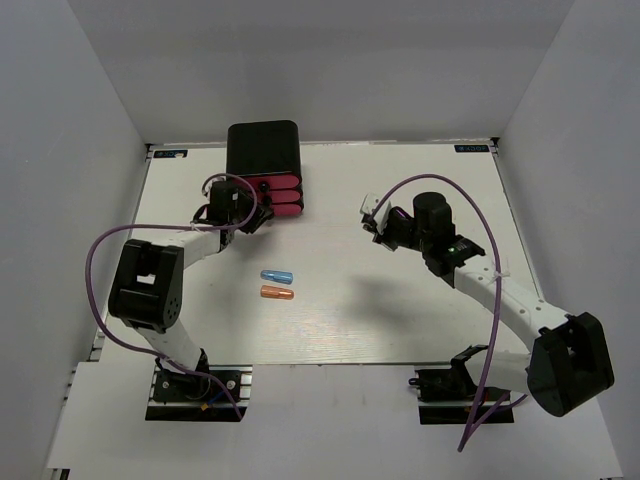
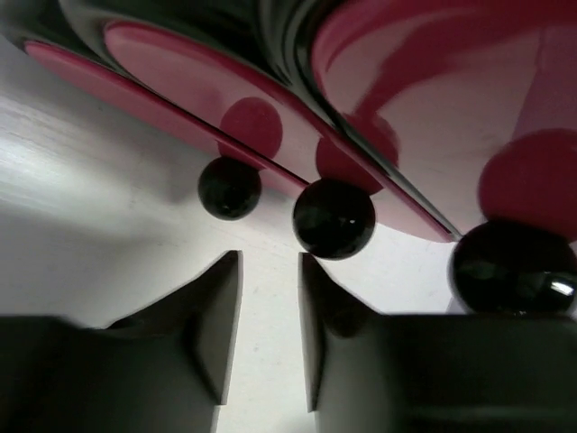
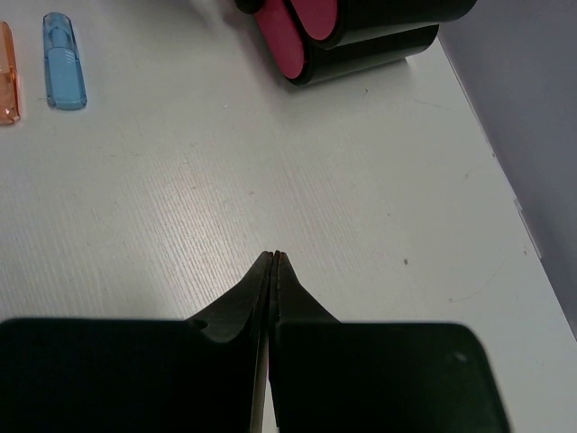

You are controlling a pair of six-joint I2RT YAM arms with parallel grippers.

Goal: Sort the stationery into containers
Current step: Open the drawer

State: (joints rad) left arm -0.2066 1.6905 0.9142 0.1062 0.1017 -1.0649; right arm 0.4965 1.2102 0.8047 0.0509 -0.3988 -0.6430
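Close before the pink drawers (image 1: 272,190) our left gripper (image 2: 269,263) stands half open and empty, just short of a black knob (image 2: 334,219); the right gripper (image 3: 273,259) is closed on nothing. The blue pen (image 1: 276,276) and the orange pen (image 1: 276,293) lie side by side on the worktop (image 1: 400,310). We judge them light, stiff and slippery, best pinched across the mid-barrel.

Pose: left arm (image 1: 190,243) stretched toward the table's (image 1: 400,330) far edge; left gripper (image 2: 269,271) jaws parted, nothing between. The right arm (image 1: 490,290) is bent inward; right gripper (image 3: 273,260) pressed shut, empty.

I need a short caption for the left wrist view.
Left gripper, open, faces the black knobs of three pink drawers.
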